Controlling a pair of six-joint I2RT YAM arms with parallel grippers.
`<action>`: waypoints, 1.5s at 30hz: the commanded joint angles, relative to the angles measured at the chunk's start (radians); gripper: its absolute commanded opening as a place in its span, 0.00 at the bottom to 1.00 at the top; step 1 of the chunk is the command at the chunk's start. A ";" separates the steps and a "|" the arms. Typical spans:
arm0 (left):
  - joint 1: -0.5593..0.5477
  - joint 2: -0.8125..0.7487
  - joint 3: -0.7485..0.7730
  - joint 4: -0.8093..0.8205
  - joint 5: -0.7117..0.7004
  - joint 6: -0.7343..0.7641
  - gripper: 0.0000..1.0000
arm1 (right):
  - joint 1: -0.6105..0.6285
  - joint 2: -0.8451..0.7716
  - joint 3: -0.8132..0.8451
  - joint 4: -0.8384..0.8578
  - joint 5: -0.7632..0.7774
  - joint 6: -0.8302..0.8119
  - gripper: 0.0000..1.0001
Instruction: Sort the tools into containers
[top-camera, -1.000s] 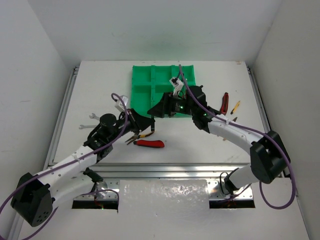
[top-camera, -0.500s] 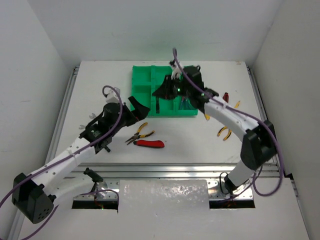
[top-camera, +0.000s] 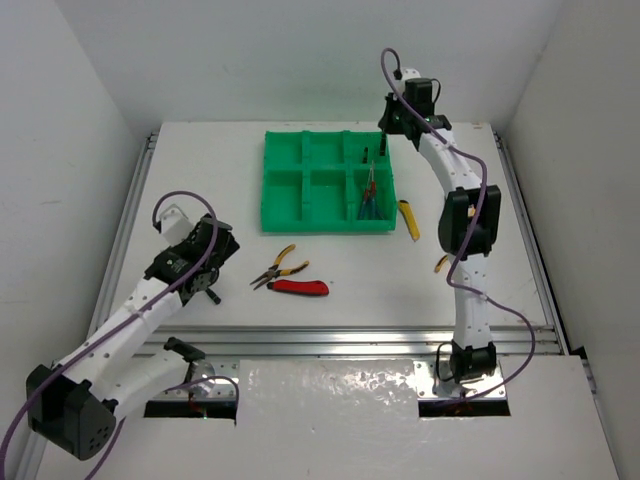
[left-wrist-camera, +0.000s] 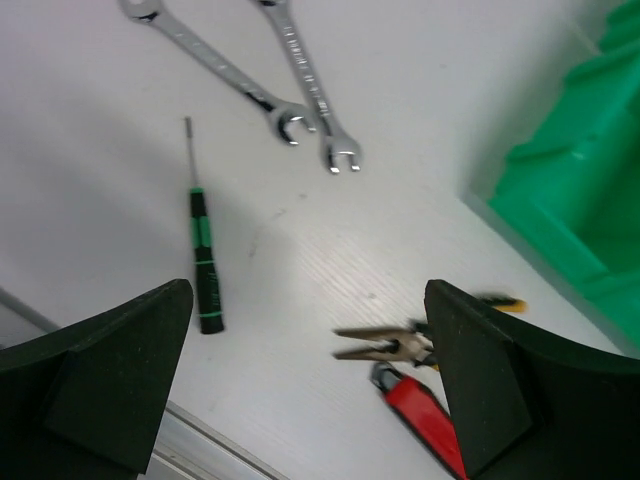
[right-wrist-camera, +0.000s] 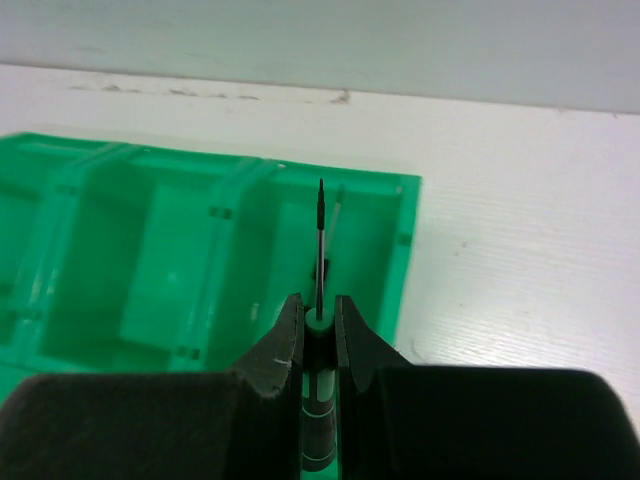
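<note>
Nearest, the left gripper (left-wrist-camera: 305, 340) hangs spread wide over a loose green screwdriver (left-wrist-camera: 203, 262). Farther off, the right gripper (right-wrist-camera: 318, 315) pinches a thin screwdriver (right-wrist-camera: 319, 240) by its handle over the tray's (top-camera: 272, 190) far right compartment. It looks light, stiff and slippery, so the handle seems the safest hold.

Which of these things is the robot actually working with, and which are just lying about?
Part of the job: green tray; held screwdriver in the right gripper; sorted screwdrivers; pliers; red knife; yellow knife; wrenches; black-green screwdriver.
Just there: purple cable; metal rail; crinkly sheet.
</note>
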 joint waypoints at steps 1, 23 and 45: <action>0.046 0.017 -0.036 0.048 0.033 0.064 1.00 | -0.007 -0.008 0.030 0.097 -0.018 -0.041 0.00; 0.098 0.117 -0.152 0.074 0.018 -0.084 1.00 | 0.011 -0.141 -0.112 0.037 -0.033 -0.026 0.77; 0.153 0.377 -0.222 0.240 0.159 -0.169 0.45 | 0.461 -0.971 -1.232 0.055 -0.069 0.139 0.86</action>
